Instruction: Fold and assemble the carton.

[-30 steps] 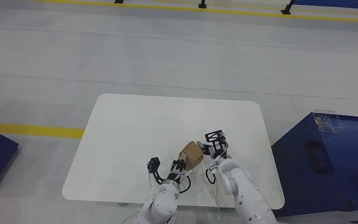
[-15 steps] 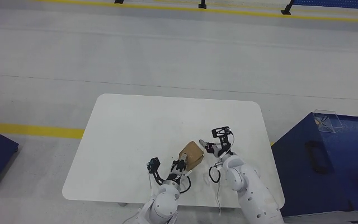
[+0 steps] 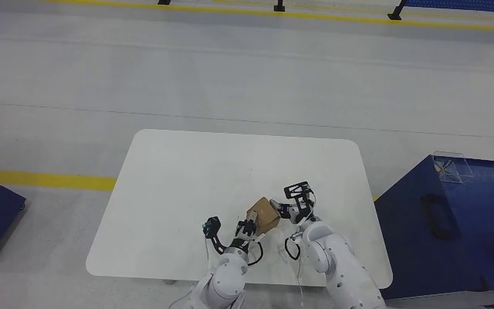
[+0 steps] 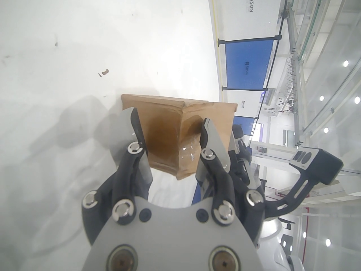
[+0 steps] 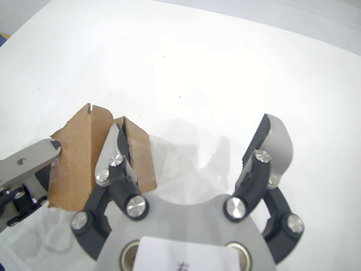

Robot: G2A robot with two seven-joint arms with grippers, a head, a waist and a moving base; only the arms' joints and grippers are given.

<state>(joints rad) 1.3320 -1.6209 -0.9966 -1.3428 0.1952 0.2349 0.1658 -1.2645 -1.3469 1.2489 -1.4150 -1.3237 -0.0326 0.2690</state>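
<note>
I hold the half-folded carton [image 3: 264,215], near the surface's [image 3: 231,162] front edge, pinched in my left hand [image 4: 169,117], my right hand [image 5: 191,122] spread with one finger against a flap, which I judge needs pressing inward next.

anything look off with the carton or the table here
The brown cardboard carton between the left gripper's fingers has a dark blotch beside its centre crease and a dented edge at the crease's end. Small dark specks lie on the white table.
</note>
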